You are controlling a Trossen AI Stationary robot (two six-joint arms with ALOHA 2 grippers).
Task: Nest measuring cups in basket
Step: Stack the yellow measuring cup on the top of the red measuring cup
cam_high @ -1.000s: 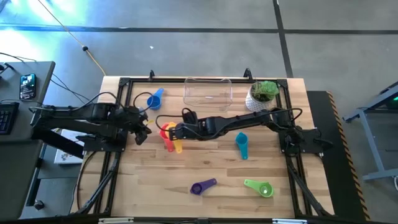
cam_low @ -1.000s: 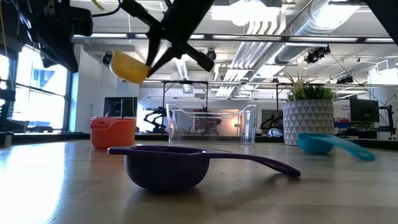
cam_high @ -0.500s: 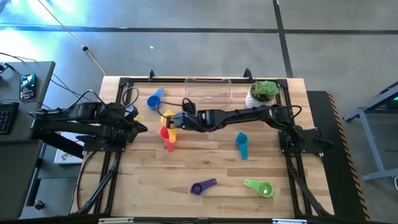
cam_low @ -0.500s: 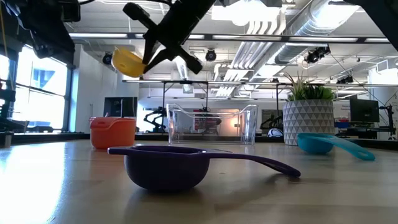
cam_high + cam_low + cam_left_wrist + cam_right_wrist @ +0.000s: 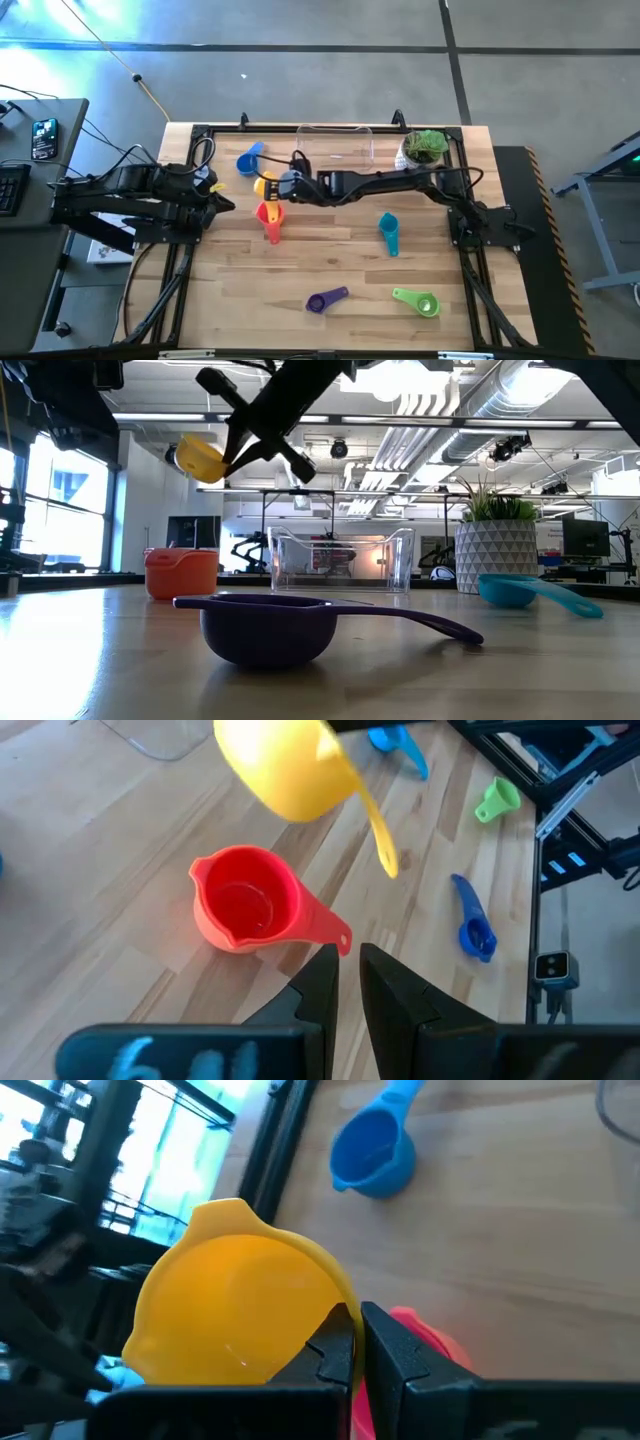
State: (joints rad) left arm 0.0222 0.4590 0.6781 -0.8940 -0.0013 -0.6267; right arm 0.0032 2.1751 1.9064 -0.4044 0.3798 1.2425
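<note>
My right gripper [image 5: 279, 187] reaches across from the table's right and is shut on the yellow cup [image 5: 262, 184], which is in the air between the blue cup [image 5: 247, 160] and the red cup [image 5: 268, 214]. My left gripper [image 5: 220, 202] is shut and touches nothing, left of the red cup, which stands on its base, as do the blue, teal [image 5: 388, 231], purple [image 5: 325, 300] and green [image 5: 418, 301] cups. I cannot make out a separate orange cup. The clear basket [image 5: 303, 150] stands at the far edge with nothing in it. My right gripper pinches the yellow cup's wall at the rim [image 5: 335, 1295], one finger inside the bowl and one outside. The fingers slant down from the table's right. The cup is lifted clear and tipped on its side, and its handle [image 5: 382, 845] sticks out free below it.
A white pot with a green plant [image 5: 424, 150] stands right of the basket. Dark frame rails run along the table's left, right and far sides. Bare wood lies in the middle and along the near edge around the purple and green cups.
My right gripper has carried the yellow cup from above the red cup toward the far edge and a little to the left, slightly higher, still shut on it. My left gripper has risen a little.
</note>
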